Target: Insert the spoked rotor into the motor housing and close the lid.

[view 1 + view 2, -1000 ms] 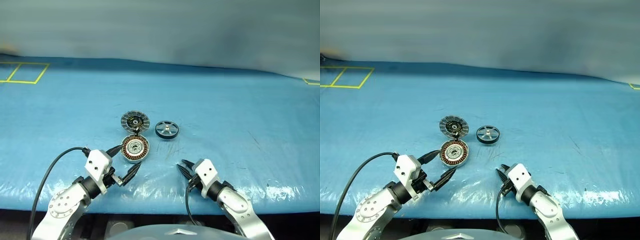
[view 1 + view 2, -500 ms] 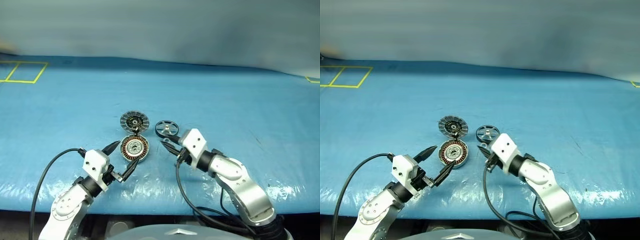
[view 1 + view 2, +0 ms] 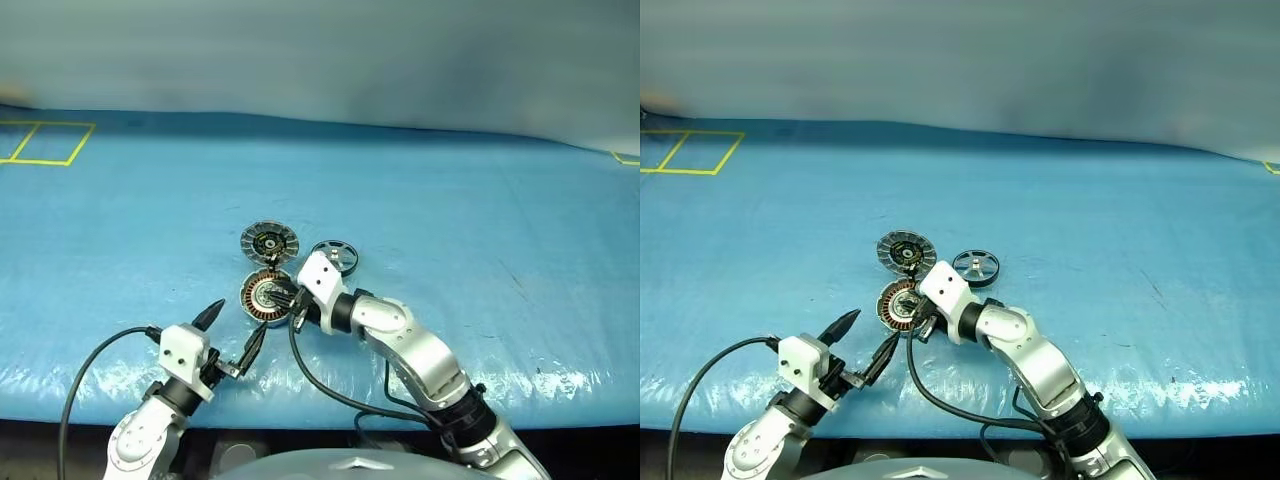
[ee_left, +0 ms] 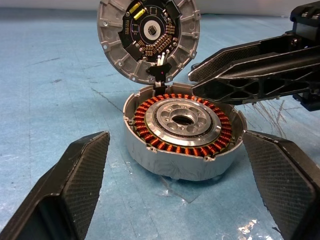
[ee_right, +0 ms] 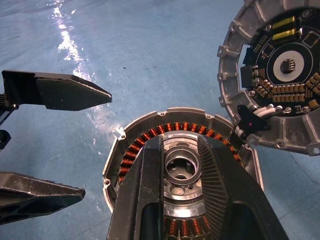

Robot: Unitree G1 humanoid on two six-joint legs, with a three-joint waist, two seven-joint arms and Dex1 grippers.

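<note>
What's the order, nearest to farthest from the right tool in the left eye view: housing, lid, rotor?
1. motor housing: directly under the right tool.
2. lid: lying open just beyond the housing.
3. spoked rotor: beyond, beside the right wrist. The lid is closer than the rotor.

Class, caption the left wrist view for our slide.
Open motor housing showing copper windings, hinged lid raised behind, right gripper reaching over its rim.

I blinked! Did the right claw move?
Yes. The right claw swung left and away from the robot, past the spoked rotor, and now sits over the motor housing.
</note>
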